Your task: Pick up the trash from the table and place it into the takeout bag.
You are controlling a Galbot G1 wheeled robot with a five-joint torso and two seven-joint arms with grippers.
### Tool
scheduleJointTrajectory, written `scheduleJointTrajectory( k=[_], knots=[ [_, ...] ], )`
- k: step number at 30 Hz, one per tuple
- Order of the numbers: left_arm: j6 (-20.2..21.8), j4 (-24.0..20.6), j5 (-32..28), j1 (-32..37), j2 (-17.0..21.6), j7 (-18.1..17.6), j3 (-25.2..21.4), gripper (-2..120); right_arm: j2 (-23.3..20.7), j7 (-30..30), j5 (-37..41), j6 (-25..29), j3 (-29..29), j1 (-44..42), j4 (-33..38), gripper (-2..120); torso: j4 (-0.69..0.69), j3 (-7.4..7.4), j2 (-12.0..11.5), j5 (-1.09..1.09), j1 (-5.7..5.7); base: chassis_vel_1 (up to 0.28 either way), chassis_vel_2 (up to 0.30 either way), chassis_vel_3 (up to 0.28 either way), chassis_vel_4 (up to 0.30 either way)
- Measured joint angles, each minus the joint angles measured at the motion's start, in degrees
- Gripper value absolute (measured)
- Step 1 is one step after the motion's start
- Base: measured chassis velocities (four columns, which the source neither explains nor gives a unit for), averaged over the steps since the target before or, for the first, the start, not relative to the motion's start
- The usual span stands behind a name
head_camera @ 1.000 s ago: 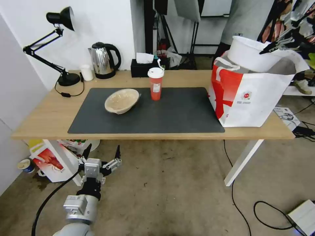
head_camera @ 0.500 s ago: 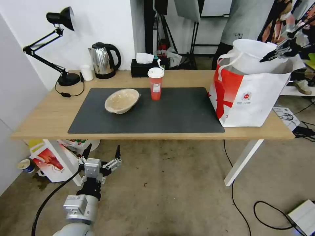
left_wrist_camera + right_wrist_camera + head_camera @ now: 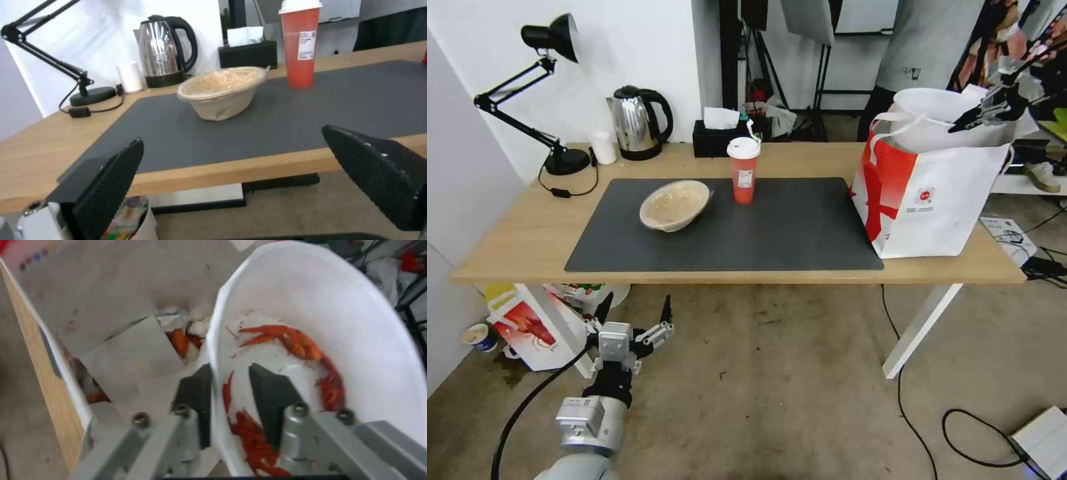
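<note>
We note the right gripper [image 3: 229,388] clamped on the white bowl [image 3: 365,340] rim, bowl partly inside the takeout bag [image 3: 940,200]; left gripper [image 3: 632,312] spread wide in front of the table [image 3: 527,233].

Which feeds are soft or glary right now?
Right wrist view: white round plastic bowl is blurred, its wall washed out, right pincer sharper. Left wrist view: soft throughout, steel kettle glinting. Head view: crisp mid-table, edges bowed.

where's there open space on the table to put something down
Free: the mat between the red cup and the takeout bag, and its front strip. Crowded: the back edge, with lamp, kettle and tissue box.
</note>
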Motion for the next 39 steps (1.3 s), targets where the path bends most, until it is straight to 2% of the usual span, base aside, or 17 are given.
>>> scheduleJointTrajectory(
  k=[3,5,6,8,10,14,16,18,20,39],
  knots=[
    [0.0,0.0,0.0,0.0,0.0,0.0,0.0,100,0.3,0.0,0.1,0.0,-0.2,0.9,0.0,39,0.0,0.0,0.0,-0.01,-0.01,0.0,0.0,0.0,0.0],
    [0.0,0.0,0.0,0.0,0.0,0.0,0.0,100,0.4,0.0,0.2,0.0,-0.3,1.1,-0.1,43,0.0,0.0,0.0,0.0,-0.01,0.0,0.0,0.0,0.0],
    [0.0,0.0,0.0,0.0,0.0,0.0,0.0,100,0.4,0.0,0.2,0.0,-0.6,1.5,-0.1,50,0.0,0.0,0.0,0.0,-0.01,0.0,0.0,0.0,0.0],
    [0.0,0.0,0.0,0.0,0.0,0.0,0.0,100,0.4,0.0,0.3,0.0,-0.9,1.8,0.0,53,0.0,0.0,0.0,0.0,0.0,0.0,0.0,0.0,0.0],
    [0.0,0.0,0.0,0.0,0.0,0.0,0.0,100,0.4,0.0,0.5,0.0,-1.5,2.4,0.1,65,0.0,0.0,0.0,0.0,0.0,0.0,0.0,0.0,0.0],
    [0.0,0.0,0.0,0.0,0.0,0.0,0.0,100,0.5,0.0,0.7,-0.1,-2.0,3.0,0.1,75,0.0,0.0,0.0,0.0,-0.01,0.0,0.0,0.0,0.0],
    [0.0,0.0,0.0,0.0,0.0,0.0,0.0,100,0.5,0.0,1.9,-0.2,-2.9,4.0,0.2,88,0.0,0.0,0.0,-0.01,-0.01,0.0,0.0,0.0,0.0],
    [0.0,0.0,0.0,0.0,0.0,0.0,0.0,100,0.5,0.0,2.2,-0.3,-3.2,4.3,0.3,90,0.0,0.0,0.0,0.0,-0.02,0.0,0.0,0.0,0.0],
    [0.0,0.0,0.0,0.0,0.0,0.0,0.0,100,0.4,0.0,3.9,-1.0,-4.3,5.3,0.7,98,0.0,0.0,0.0,0.0,-0.01,0.0,0.0,0.0,0.0],
    [0.0,0.0,0.0,0.0,0.0,0.0,0.0,100,-0.2,0.0,8.4,-4.5,-7.6,8.8,3.4,100,0.0,0.0,0.0,0.0,-0.01,0.0,0.0,0.0,0.0]
  ],
)
